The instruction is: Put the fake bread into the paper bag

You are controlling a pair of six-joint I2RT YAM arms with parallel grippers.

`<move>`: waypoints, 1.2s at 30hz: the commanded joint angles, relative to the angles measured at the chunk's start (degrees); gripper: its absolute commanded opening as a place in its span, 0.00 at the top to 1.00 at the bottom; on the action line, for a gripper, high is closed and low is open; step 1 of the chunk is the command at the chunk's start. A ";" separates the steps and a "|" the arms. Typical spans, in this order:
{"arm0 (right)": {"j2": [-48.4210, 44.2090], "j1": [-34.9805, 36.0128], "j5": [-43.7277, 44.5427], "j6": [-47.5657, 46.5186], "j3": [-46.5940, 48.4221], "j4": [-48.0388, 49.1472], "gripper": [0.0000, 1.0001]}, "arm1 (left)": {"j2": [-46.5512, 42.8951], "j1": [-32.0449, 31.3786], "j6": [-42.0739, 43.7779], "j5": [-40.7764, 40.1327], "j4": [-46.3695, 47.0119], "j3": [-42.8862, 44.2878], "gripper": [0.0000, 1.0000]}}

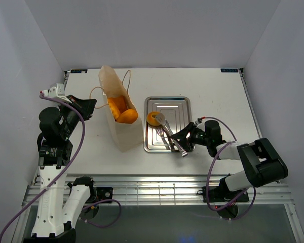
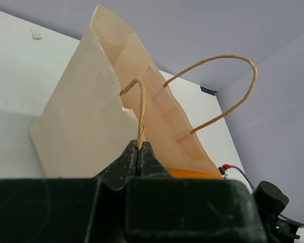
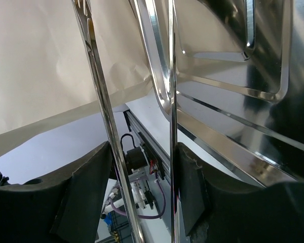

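White table, white walls on all sides.

Risks:
- Left gripper has its jaws closed on one string handle of the paper bag. Too hard a pull could tip the bag or tear the handle.
- Right gripper is closing around the metal tongs, with their tips at the ring doughnut. I can't tell whether the tongs actually grip it. It's glossy, so it may slip out during the carry.

Containers:
- Bag: orange bread pieces show at the mouth.
- Silver tray: only the doughnut and the tongs.
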 commanded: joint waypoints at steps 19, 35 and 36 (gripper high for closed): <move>5.30 0.38 -0.60 2.48 2.46 8.74 0.51 | -0.65 0.10 0.96 -0.26 -0.99 1.43 1.00; 2.67 0.21 -0.51 1.78 2.64 8.12 0.57 | -0.48 0.10 1.05 -0.17 -0.81 1.26 1.00; 2.58 0.20 -0.51 1.78 2.55 8.04 0.57 | -0.48 0.10 0.96 -0.17 -0.90 1.26 1.00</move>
